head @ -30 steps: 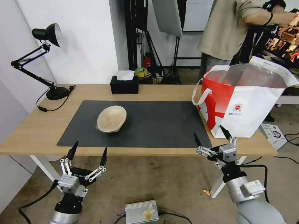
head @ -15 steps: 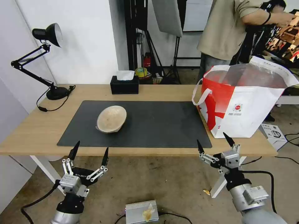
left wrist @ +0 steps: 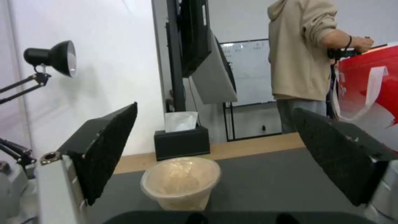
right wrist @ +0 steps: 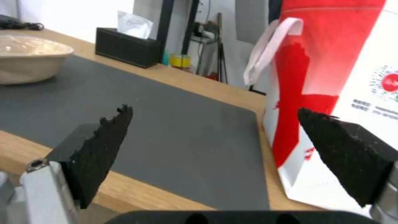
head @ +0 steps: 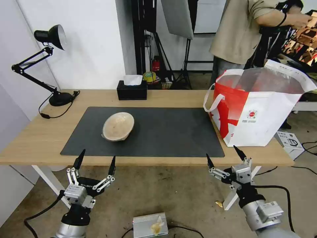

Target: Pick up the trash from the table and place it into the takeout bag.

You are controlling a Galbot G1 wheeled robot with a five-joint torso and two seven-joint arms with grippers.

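The table (head: 171, 97) runs across our front, with the dark mat (head: 165, 132) covering its middle. The takeout bag (head: 261, 112) stands upright on the table's right end, just off the mat, mouth open and foil lining showing. The only trash we see left on the mat is the beige shallow bowl (head: 118, 126), sitting upright left of centre, well apart from the bag. The black tissue box (head: 132, 91) at the far edge isn't ours.

Judgement: the bowl is the step in hand, and the left arm is nearer. We'd come in over the near table edge, pinch one wall at the raised rim, and lift clear before carrying it across to the bag mouth. The thin rim could flex or slip, so take a deep bite.

Left gripper (head: 96, 160) is just in front of the near edge, fingers spread wide, holding and touching nothing. Right gripper (head: 224, 155) sits low by the bag corner, equally spread and empty.
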